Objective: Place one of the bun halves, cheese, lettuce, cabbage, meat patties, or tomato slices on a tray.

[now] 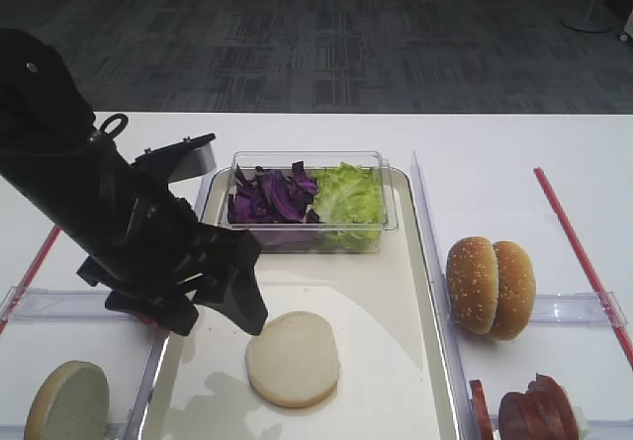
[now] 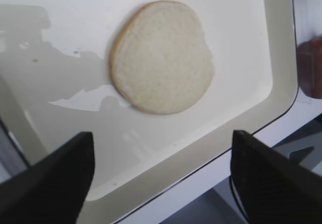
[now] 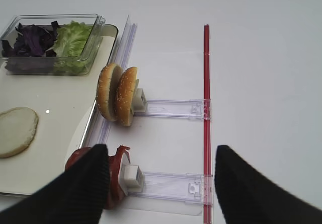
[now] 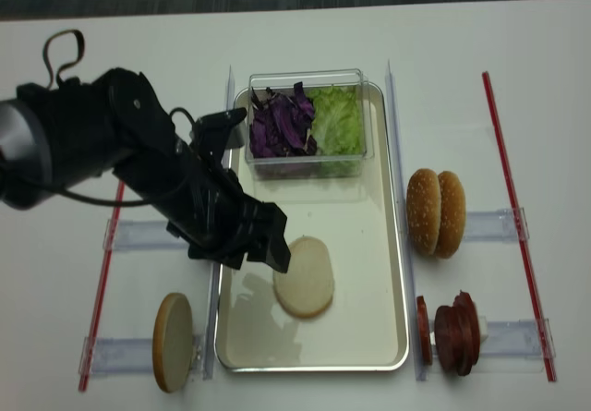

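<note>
A pale bun half (image 1: 293,358) lies flat on the tray (image 1: 415,381), cut face up, near the front end with bare tray all round it. The left claw (image 2: 161,176) hangs just above and beside it, its two black fingers (image 2: 58,176) wide apart with nothing between them. So it looks to me like the bun has been let go and this step is about done. At the far end of the tray sits a clear tub (image 1: 391,213) with purple cabbage (image 1: 272,198) on one side and green lettuce (image 1: 348,195) on the other. Another bun half (image 1: 66,402) stands on edge in a clear holder left of the tray. On the right of the tray two seeded buns (image 1: 491,286) stand together, and near them are dark red round slices, maybe the meat. The right claw (image 3: 158,176) hangs over that side, its fingers spread wide and holding nothing. I think the next move is for the left arm to lift straight up and pull away, slowly, so a finger does not bump the bun or push it along the shiny tray.
</note>
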You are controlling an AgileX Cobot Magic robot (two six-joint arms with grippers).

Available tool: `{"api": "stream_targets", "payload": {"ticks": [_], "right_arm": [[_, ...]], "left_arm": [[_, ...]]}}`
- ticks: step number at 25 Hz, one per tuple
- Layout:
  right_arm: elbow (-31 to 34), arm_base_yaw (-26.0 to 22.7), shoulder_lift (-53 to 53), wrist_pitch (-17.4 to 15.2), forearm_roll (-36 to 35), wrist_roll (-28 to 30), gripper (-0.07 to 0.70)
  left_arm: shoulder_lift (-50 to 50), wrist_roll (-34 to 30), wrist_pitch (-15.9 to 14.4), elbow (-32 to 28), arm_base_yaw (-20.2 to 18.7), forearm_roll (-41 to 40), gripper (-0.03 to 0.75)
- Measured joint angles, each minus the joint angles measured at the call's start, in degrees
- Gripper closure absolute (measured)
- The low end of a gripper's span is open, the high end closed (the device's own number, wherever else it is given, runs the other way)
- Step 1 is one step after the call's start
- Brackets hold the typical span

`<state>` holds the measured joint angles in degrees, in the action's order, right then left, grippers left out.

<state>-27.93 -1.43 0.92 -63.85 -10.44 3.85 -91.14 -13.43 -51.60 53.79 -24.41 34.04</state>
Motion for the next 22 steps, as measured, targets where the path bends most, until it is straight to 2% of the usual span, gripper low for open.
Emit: {"api": "stream_targets", "payload": {"ticks": [3, 6, 7, 13, 17, 19, 22], "right_arm": [[0.0, 0.0, 0.0, 0.0, 0.0, 0.0, 0.15], [0.0, 0.0, 0.0, 0.0, 0.0, 0.0, 0.15], [0.0, 0.0, 0.0, 0.0, 0.0, 0.0, 0.15], [0.0, 0.0, 0.0, 0.0, 0.0, 0.0, 0.15], [0.0, 0.0, 0.0, 0.0, 0.0, 0.0, 0.15], [0.0, 0.0, 0.0, 0.0, 0.0, 0.0, 0.15], [0.0, 0.0, 0.0, 0.0, 0.0, 0.0, 0.15]], "left_arm": [[0.65, 2.04, -1.29, 0.69, 0.0, -4.16, 0.192], [1.14, 4.7, -4.06, 2.25, 0.0, -9.71, 0.193], [1.38, 6.03, -5.95, 3.31, 0.0, -12.19, 0.193], [2.55, 8.35, -7.34, 4.93, 0.0, -17.97, 0.212], [3.82, 14.21, -10.99, 5.82, 0.0, -28.61, 0.235], [4.17, 15.68, -12.58, 5.82, 0.0, -31.59, 0.237], [4.86, 16.18, -13.29, 5.82, 0.0, -33.27, 0.239]]}}
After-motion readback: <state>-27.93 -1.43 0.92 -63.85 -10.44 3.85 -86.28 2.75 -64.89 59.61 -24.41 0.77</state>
